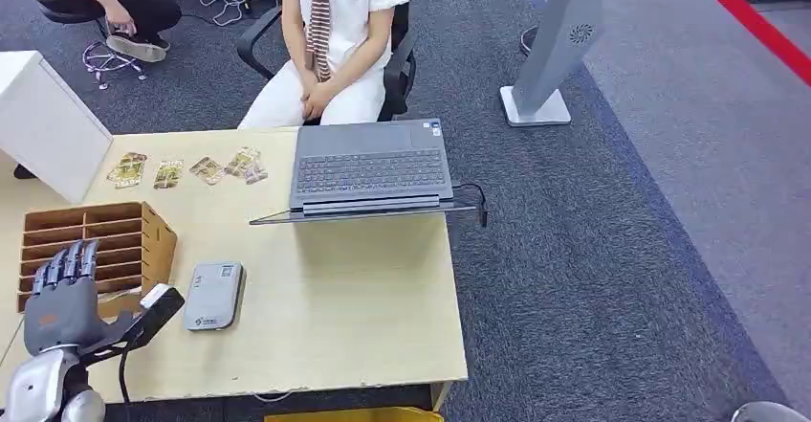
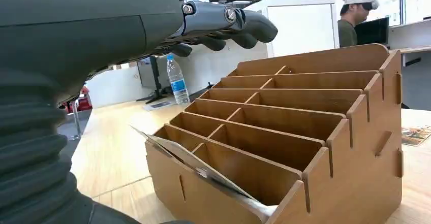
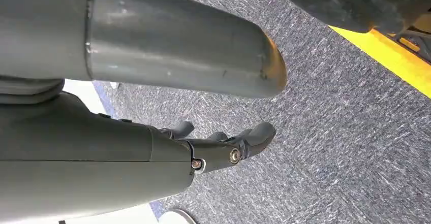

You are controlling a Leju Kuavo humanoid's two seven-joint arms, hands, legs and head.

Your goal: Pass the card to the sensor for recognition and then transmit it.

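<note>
Left hand (image 1: 62, 293), fingers apart and empty, hovers over the wooden rack (image 1: 105, 240); the card (image 2: 203, 170) lies unpicked in its front slot, sensor (image 1: 213, 296) beside the rack unused, right hand (image 3: 223, 145) open, empty.

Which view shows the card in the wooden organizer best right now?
Left wrist view: the card leans in the front compartment of the wooden organizer, below the left hand. In the head view that hand mostly covers that compartment. Right wrist view looks at carpet.

Silver arm, grey ribbed wrist cover, dark-fingered left robot hand (image 1: 59, 293) with visible screws.
</note>
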